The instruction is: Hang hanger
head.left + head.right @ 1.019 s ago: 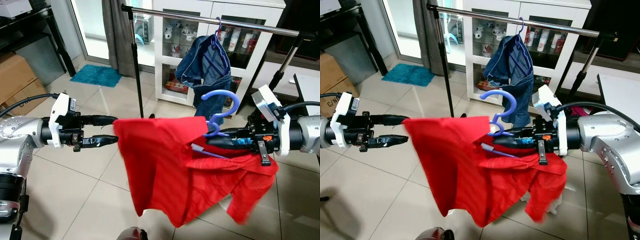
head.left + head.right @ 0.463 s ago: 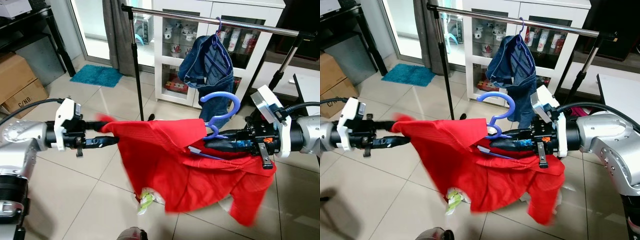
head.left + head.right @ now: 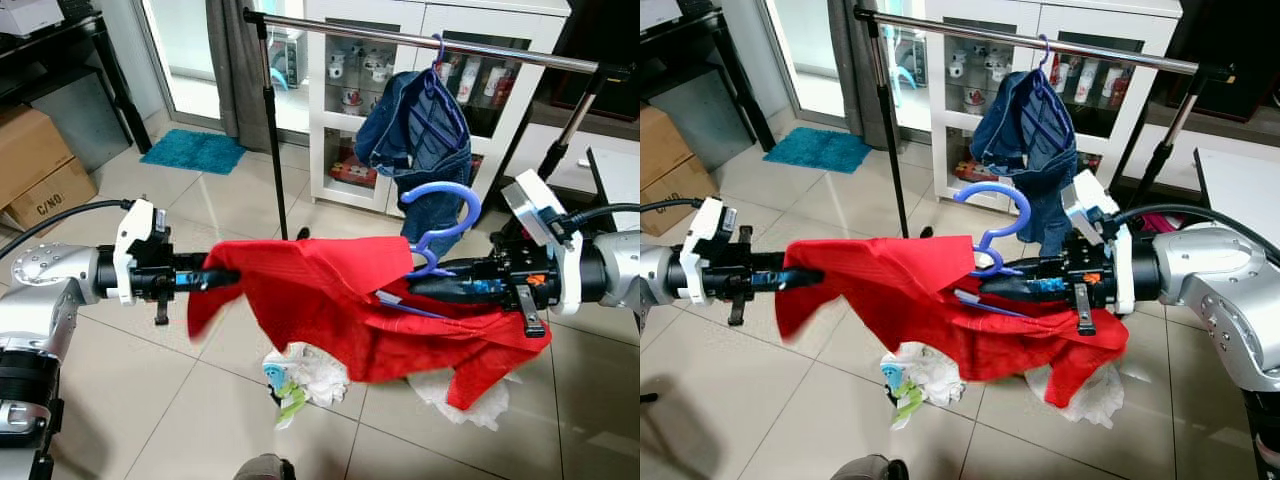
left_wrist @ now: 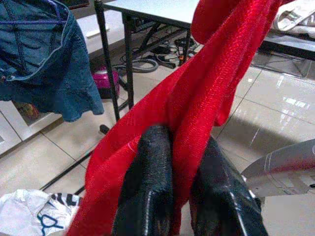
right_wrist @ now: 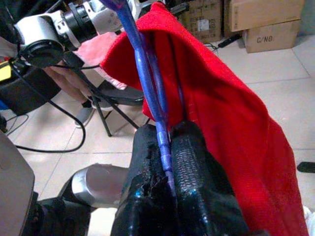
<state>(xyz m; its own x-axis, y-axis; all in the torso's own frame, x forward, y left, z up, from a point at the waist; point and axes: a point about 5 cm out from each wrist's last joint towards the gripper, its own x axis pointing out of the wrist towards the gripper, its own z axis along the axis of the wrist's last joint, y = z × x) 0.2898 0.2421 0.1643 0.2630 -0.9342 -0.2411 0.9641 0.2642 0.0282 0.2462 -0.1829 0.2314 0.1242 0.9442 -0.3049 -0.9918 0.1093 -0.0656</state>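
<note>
Nearest you, mid-frame in the head views, the red shirt [image 3: 340, 310] sags between both arms, over crumpled bags [image 3: 300, 372] on the floor [image 3: 130, 400] at lower centre. Left gripper [image 3: 222, 277], left of centre, has its fingers [image 4: 147, 187] closed tight on a bunched edge of the shirt; the wrist view shows cloth pinched between the pads. Right gripper [image 3: 425, 290], right of centre, is clamped shut on the upper shoulder bar of the hanger [image 3: 440, 225], with the blue bar running straight between its fingers [image 5: 192, 167]. The hanger's hook stands up above the shirt, centre-right, open side toward the lower left, well below the rail. Handling, as a judgement: the shirt is soft and light, carries no load, will swing and slide; don't steer with it. The hanger is thin plastic, stiff enough but probably flexy and slick in the pads, so it may twist in the grip as the shirt's weight shifts. Keep your hold on the bar close to the hook's stem for control. Further back, the rail [image 3: 400, 38] runs across the top of frame, with a denim garment [image 3: 420, 130] already hanging at upper centre-right; free rail lies to its left. Behind that, a white cabinet [image 3: 520, 60].
</note>
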